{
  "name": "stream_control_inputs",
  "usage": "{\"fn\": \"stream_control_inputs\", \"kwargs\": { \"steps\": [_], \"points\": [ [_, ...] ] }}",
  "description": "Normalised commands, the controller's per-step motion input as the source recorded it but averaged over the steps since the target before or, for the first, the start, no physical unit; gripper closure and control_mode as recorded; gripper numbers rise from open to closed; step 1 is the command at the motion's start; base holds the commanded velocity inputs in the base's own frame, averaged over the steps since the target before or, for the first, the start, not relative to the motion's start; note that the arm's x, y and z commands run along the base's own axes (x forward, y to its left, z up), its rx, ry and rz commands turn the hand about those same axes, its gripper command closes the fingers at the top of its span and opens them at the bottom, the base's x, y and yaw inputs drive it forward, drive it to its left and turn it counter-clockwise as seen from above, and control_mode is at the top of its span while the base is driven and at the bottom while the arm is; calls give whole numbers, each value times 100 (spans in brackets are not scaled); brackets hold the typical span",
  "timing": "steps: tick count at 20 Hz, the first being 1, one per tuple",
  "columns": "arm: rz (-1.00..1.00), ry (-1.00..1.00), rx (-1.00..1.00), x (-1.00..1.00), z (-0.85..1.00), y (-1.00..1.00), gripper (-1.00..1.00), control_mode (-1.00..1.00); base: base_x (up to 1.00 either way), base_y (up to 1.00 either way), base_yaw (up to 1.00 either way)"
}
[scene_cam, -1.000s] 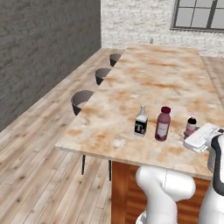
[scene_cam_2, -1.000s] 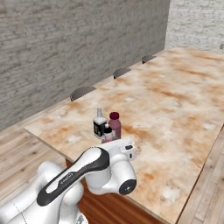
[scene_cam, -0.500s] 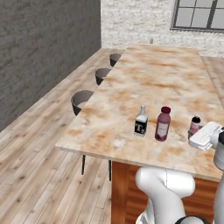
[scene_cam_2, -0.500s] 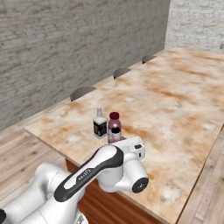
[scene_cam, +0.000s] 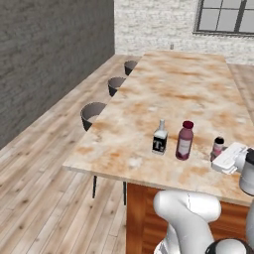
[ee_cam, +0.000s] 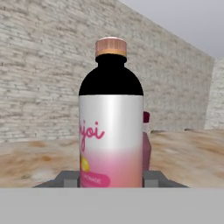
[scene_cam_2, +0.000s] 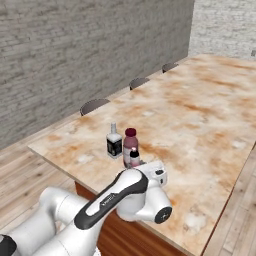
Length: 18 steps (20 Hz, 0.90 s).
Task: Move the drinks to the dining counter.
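Note:
The dining counter (scene_cam: pixel 173 84) (scene_cam_2: pixel 210 100) stretches ahead with its mottled marble top. Near its front edge stand the black "T" bottle (scene_cam: pixel 159 139) (scene_cam_2: pixel 114 142) and, to its right, the tall maroon bottle (scene_cam: pixel 184 141) (scene_cam_2: pixel 130 141). Right of those, my gripper (scene_cam: pixel 219 152) (scene_cam_2: pixel 137 163) (ee_cam: pixel 111 177) is shut on a tiny pink black-topped bottle (scene_cam: pixel 218 147) (scene_cam_2: pixel 134 158) (ee_cam: pixel 111 131), upright, at or just above the counter top. Both fingers (ee_cam: pixel 68 178) press its sides. The maroon bottle (ee_cam: pixel 146 144) peeks out behind it. No second pink bottle is in view.
Three round grey stools (scene_cam: pixel 93 113) (scene_cam: pixel 116 83) (scene_cam: pixel 130 65) line the counter's left side, above a wooden floor (scene_cam: pixel 39 188). A dark brick wall (scene_cam_2: pixel 75 50) runs along the left, and a window (scene_cam: pixel 225 17) is at the far end.
The arm has changed its pose a little. The pink bottle in the gripper has sunk slightly toward the counter top. The other two bottles have not moved.

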Motion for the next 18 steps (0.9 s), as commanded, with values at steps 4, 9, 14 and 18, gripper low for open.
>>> {"fn": "stream_control_inputs", "kwargs": {
  "steps": [4,9,14,18],
  "points": [
    [0,0,0,31,-19,0,100,-100,0,0,0],
    [0,0,0,22,-20,0,100,-100,0,0,0],
    [0,0,0,15,-28,0,100,-100,0,0,0],
    [0,0,0,17,-25,0,100,-100,0,0,0]
  ]
}}
